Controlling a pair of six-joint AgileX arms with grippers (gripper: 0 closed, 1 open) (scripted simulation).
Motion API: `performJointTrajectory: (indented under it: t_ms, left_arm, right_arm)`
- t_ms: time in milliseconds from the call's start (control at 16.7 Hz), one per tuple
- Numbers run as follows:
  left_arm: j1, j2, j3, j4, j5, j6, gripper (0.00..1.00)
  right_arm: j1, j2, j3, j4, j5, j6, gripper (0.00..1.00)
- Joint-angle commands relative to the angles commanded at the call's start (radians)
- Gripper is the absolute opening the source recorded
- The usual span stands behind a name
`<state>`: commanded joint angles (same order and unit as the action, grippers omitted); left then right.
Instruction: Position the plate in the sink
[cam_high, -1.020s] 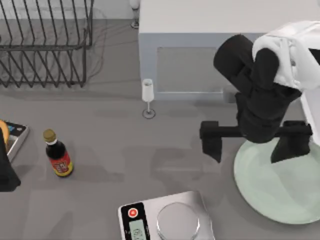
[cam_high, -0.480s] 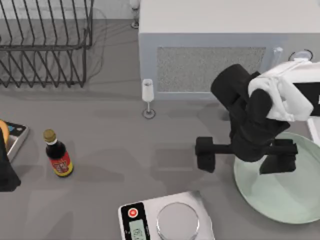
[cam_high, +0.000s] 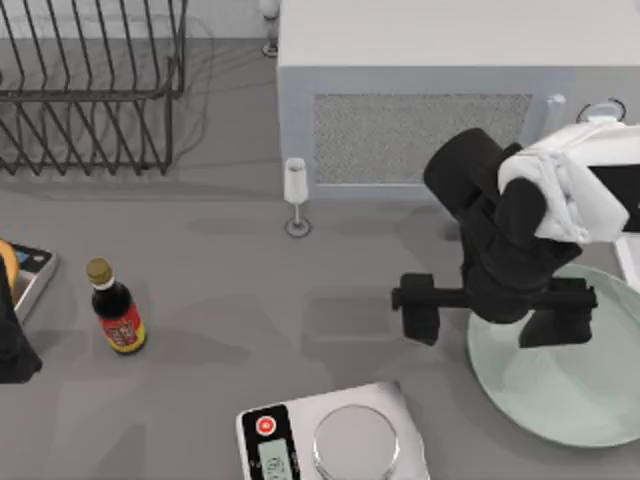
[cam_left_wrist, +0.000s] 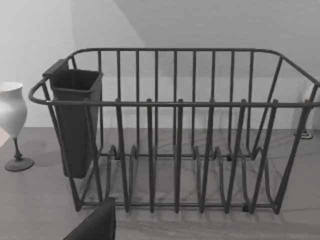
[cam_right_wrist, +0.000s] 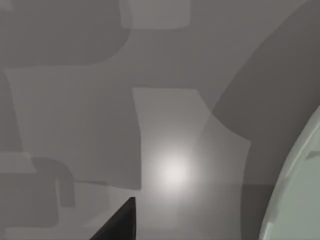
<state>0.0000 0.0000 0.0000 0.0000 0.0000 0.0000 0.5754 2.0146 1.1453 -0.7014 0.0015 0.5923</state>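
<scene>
The grey tabletop (cam_high: 230, 320) holds a scale, a bottle and a glass left of the large glossy mint-green plate (cam_high: 560, 385), which sits at its right edge. The right tool (cam_high: 490, 305) hovers spread open, straddling the plate's left rim.

Grey table (cam_high: 230, 330) with plate (cam_high: 570, 390), scale (cam_high: 335, 440), bottle (cam_high: 115, 310).

Showing a grey tabletop (cam_high: 220, 300) lying under soft, patchy shadows, with one bright glare spot glowing on it in the right wrist view. Standing behind, in the left wrist view, a plain pale wall (cam_left_wrist: 30, 45).
</scene>
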Motion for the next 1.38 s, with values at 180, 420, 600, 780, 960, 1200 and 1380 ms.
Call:
performJointTrajectory:
  t_ms: [180,420,600,780,960,1200,1380]
  left_arm:
    - [0.0,0.0,0.0,0.0,0.0,0.0,1.0]
    - [0.0,0.0,0.0,0.0,0.0,0.0,1.0]
    - [0.0,0.0,0.0,0.0,0.0,0.0,1.0]
    - [0.0,0.0,0.0,0.0,0.0,0.0,1.0]
    - [0.0,0.0,0.0,0.0,0.0,0.0,1.0]
    - [0.0,0.0,0.0,0.0,0.0,0.0,1.0]
    - [0.0,0.0,0.0,0.0,0.0,0.0,1.0]
  right_arm:
    - [0.0,0.0,0.0,0.0,0.0,0.0,0.47]
    - [0.0,0.0,0.0,0.0,0.0,0.0,0.17]
    - [0.0,0.0,0.0,0.0,0.0,0.0,0.0]
    - [0.0,0.0,0.0,0.0,0.0,0.0,0.0]
    - [0.0,0.0,0.0,0.0,0.0,0.0,0.0]
    - [-0.014,-0.095,0.02,-0.019,0.019,-0.008,0.0]
    - [-0.001,-0.086,0.117,-0.118,0.017,-0.007,0.0]
